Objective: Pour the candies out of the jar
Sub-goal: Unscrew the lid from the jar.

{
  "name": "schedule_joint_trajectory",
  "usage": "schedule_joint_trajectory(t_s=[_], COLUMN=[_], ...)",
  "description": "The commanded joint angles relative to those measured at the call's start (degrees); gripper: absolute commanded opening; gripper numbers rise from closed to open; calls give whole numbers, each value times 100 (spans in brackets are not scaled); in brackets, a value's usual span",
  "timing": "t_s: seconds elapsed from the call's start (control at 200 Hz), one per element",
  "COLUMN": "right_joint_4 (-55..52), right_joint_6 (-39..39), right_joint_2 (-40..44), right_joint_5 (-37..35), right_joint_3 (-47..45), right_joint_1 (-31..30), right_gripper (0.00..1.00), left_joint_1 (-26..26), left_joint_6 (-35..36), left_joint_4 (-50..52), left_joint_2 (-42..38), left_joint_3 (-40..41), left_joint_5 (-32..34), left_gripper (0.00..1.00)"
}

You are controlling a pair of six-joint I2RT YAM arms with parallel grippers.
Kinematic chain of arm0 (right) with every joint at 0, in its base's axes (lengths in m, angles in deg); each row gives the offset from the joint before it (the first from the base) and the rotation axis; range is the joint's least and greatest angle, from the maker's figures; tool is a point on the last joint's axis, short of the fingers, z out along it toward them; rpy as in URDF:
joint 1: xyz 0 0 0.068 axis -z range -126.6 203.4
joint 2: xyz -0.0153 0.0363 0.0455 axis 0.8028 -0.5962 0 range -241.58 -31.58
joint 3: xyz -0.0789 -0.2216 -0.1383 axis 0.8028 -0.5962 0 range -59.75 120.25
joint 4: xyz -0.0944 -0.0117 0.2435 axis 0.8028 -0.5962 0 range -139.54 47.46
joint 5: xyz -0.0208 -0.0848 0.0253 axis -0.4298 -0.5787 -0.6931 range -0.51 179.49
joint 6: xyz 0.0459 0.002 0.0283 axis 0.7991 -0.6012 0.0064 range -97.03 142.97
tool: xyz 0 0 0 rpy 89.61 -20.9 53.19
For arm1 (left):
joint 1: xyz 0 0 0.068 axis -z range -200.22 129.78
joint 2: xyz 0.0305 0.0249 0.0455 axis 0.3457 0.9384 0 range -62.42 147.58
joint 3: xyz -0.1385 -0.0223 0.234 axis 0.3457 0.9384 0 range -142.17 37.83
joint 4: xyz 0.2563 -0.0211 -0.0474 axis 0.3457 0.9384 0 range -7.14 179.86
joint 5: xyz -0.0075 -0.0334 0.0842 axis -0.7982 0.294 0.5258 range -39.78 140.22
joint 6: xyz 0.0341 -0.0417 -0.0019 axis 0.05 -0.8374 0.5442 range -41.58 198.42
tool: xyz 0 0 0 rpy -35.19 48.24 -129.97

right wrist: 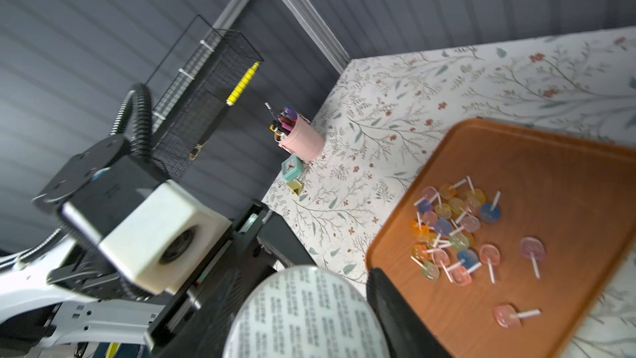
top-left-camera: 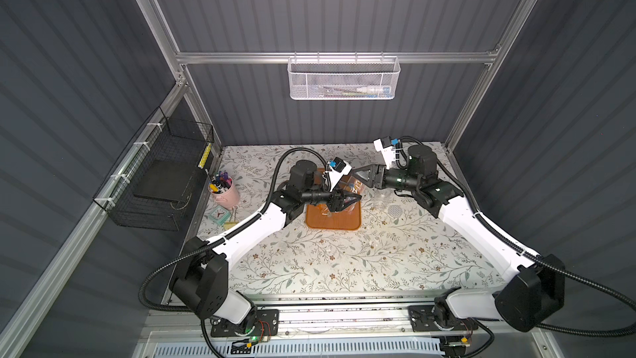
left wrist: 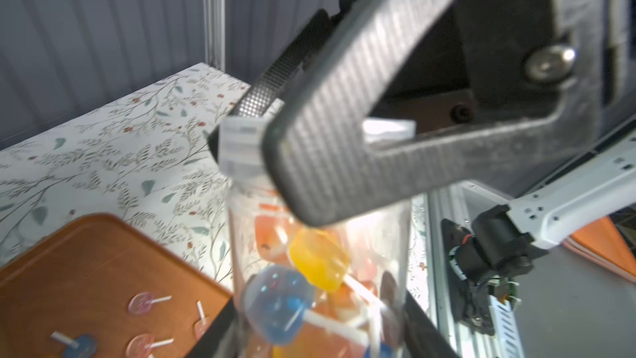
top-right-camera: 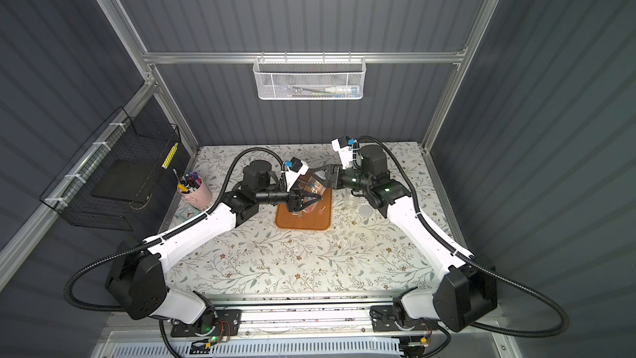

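Flowered table [top-left-camera: 327, 263], lower centre of a top view. Orange tray [top-left-camera: 346, 222] at mid-frame, bearing a loose heap of candies [right wrist: 454, 232] in orange, pink, blue and yellow, plus a few strays. Clear jar [left wrist: 385, 235] held tilted above the tray's upper right corner, more candies inside. Across the jar's body, left gripper [top-left-camera: 354, 198] clamped; on its round printed end, right gripper [top-left-camera: 356, 177] closed. Small teal clock [top-left-camera: 219, 215] at mid-left, pink cup [top-left-camera: 227, 194] of pens just above it. Black wire basket [top-left-camera: 155, 184] on left wall; white mesh basket [top-left-camera: 344, 79] on back wall, upper centre.
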Motion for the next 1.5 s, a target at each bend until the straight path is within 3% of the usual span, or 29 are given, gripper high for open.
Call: schedule_joint_trajectory(t_s=[0.0, 0.215, 0.295, 0.445, 0.63, 0.705, 1.066, 1.496], right_joint_4=[833, 724, 579, 177, -632, -724, -713, -935], right_joint_6=[-166, -211, -277, -477, -561, -440, 242, 407], right_joint_2=[129, 147, 156, 238, 218, 209, -16, -431], right_joint_5=[1005, 1016, 880, 339, -569, -705, -1063, -1797], right_joint_3=[201, 212, 243, 215, 335, 315, 322, 610], right_joint_1=[-18, -5, -5, 4, 30, 31, -156, -383], right_gripper=[54, 56, 63, 85, 90, 99, 99, 71], left_joint_1=[111, 92, 93, 88, 91, 102, 111, 128], left_joint_6=[-238, -292, -166, 137, 222, 247, 353, 333], left_joint_4=[-525, -552, -357, 149, 142, 139, 359, 360], left_joint_2=[-3, 80, 62, -24, -188, -235, -148, -136], left_joint_3=[51, 0, -42, -83, 56, 85, 9, 3], left_joint_5=[-1477, -1459, -1284, -476, 481, 743, 1280, 1367], left_gripper=[0, 0, 0, 0, 0, 0, 0, 0])
